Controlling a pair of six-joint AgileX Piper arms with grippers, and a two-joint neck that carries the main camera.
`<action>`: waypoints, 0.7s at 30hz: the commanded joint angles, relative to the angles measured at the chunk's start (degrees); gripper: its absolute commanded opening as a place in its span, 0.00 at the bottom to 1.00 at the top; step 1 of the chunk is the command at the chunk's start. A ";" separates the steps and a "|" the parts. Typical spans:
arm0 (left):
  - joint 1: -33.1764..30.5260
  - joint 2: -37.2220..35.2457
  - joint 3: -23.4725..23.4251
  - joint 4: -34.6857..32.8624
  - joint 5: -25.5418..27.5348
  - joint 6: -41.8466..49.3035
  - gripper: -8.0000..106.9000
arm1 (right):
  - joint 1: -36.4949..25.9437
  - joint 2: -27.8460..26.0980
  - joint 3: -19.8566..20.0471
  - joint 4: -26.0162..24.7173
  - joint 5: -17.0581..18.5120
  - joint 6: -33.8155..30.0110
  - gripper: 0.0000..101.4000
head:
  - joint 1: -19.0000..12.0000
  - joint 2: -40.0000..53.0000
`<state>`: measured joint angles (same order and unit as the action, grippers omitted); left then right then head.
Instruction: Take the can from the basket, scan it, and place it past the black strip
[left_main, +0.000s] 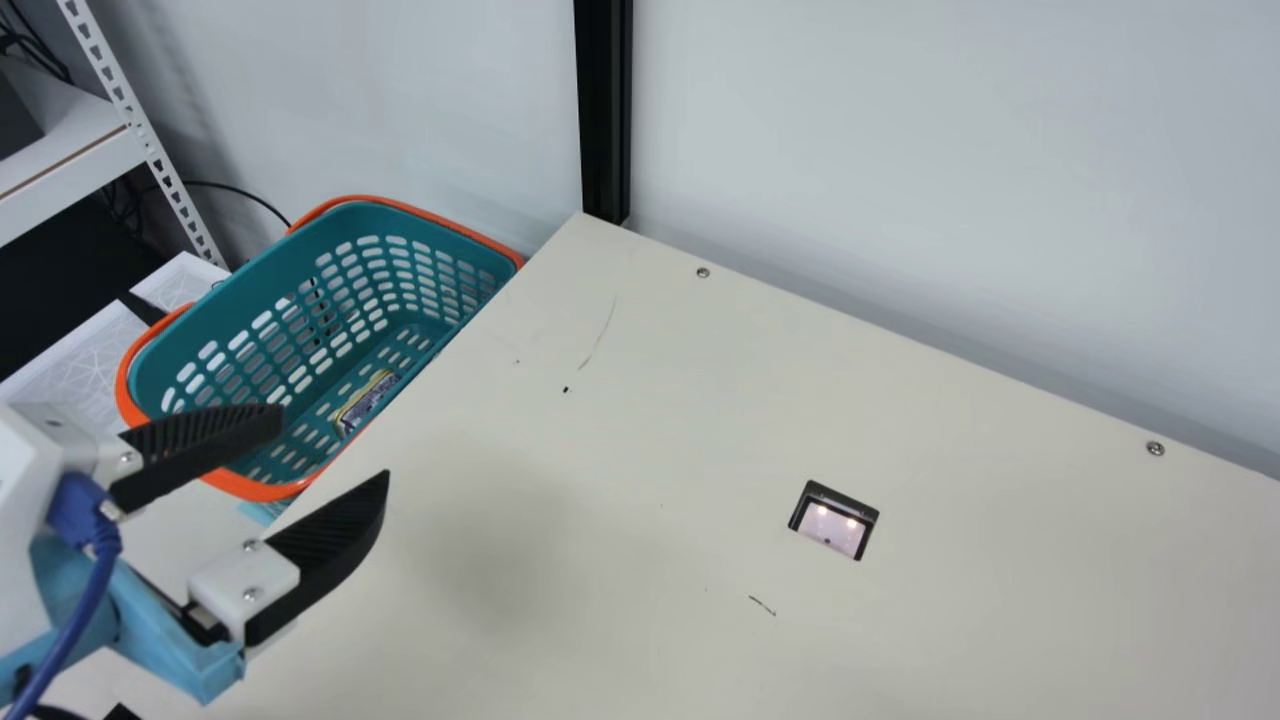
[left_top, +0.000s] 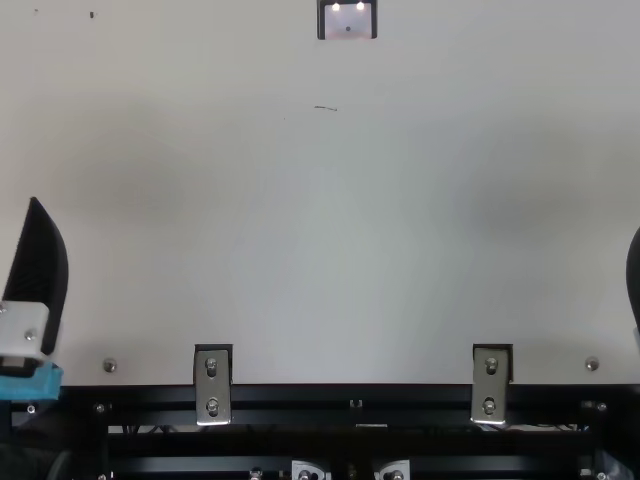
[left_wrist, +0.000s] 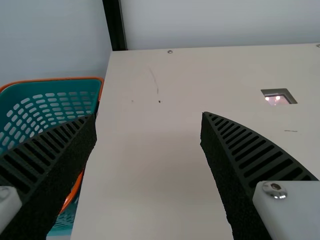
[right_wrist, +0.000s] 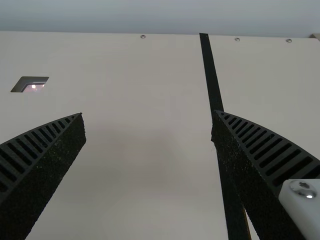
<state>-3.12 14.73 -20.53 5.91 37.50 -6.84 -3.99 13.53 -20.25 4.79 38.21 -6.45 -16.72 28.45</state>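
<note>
Can: it lies low in the teal basket (left_main: 232, 300), left of centre in the main view; a part of the can (left_main: 368, 402) shows beside the table edge, the rest apparently hidden by the rim.
Can's long axis: it seems to run from lower left to upper right of that frame, roughly along the table's near-by edge; the hidden part leaves this unsure.
Left gripper: the left gripper (left_main: 336, 443), lower left in the main view, has its fingers wide apart with nothing between them; it is the nearer one.
Line to the can: from those fingertips the can lies toward the upper right of the frame and, by judgement, well below them, so the coming move likely needs a swing over the rim, then a descent.
Right gripper: the right gripper (right_wrist: 148, 113) is spread and holds nothing, over the tabletop near the black strip (right_wrist: 211, 75).
Scanner: the scanner window (left_main: 832, 527) is lit, lower right of centre in the main view.
Step in hand: reaching for the can; scanning and placing remain.
Risk: a finger could catch the rim.
</note>
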 joint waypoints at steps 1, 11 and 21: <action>0.41 1.50 -0.70 0.73 -0.85 -0.84 0.85 | 0.00 0.00 0.00 0.00 0.00 0.00 1.00 | -1.30 1.24; 3.86 13.42 -7.82 6.25 -5.12 -6.70 0.85 | 0.00 0.00 0.00 0.00 0.00 0.00 1.00 | -1.30 1.24; 13.05 29.40 -16.78 4.08 -10.72 -2.38 0.85 | 0.00 0.00 0.00 0.00 0.00 0.00 1.00 | -1.30 1.24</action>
<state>7.63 39.47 -35.74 11.42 27.34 -11.33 -3.99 13.53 -20.25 4.79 38.21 -6.45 -16.72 28.45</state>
